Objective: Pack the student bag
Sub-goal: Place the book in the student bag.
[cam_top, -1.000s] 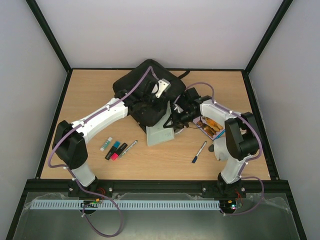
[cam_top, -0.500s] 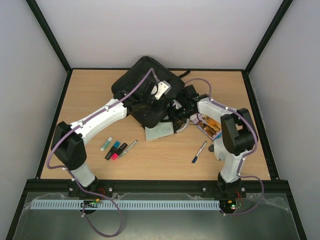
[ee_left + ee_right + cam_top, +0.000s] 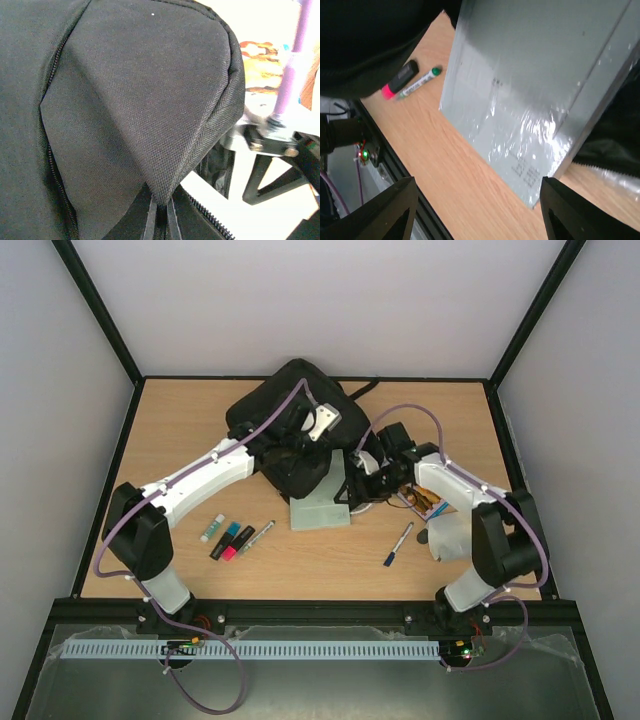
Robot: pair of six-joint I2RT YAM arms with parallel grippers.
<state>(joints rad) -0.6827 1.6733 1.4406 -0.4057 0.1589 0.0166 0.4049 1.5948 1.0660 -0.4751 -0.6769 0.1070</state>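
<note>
The student bag (image 3: 285, 410), black fabric with a black handle (image 3: 322, 421), lies at the table's back middle. My left gripper (image 3: 300, 452) is shut on a fold of the bag's flap (image 3: 150, 125), the cloth pinched between its fingers (image 3: 149, 220) and held up. A flat grey plastic-wrapped pack (image 3: 320, 511) lies on the table with its far end under the raised flap. My right gripper (image 3: 352, 490) stands open just right of the pack. In the right wrist view its fingertips (image 3: 385, 215) are spread wide over the pack's (image 3: 530, 95) near corner, touching nothing.
Highlighters (image 3: 225, 537) and a marker (image 3: 257, 537) lie at front left, a blue pen (image 3: 398, 543) at front right. A colourful packet (image 3: 420, 495) lies under the right arm. The pink highlighter (image 3: 400, 80) and the green-capped marker (image 3: 420, 82) also show in the right wrist view.
My right gripper has opened and let go of the grey pack, which has dropped flat onto the table. The right arm has drawn back to the right. The left gripper keeps hold of the flap.
</note>
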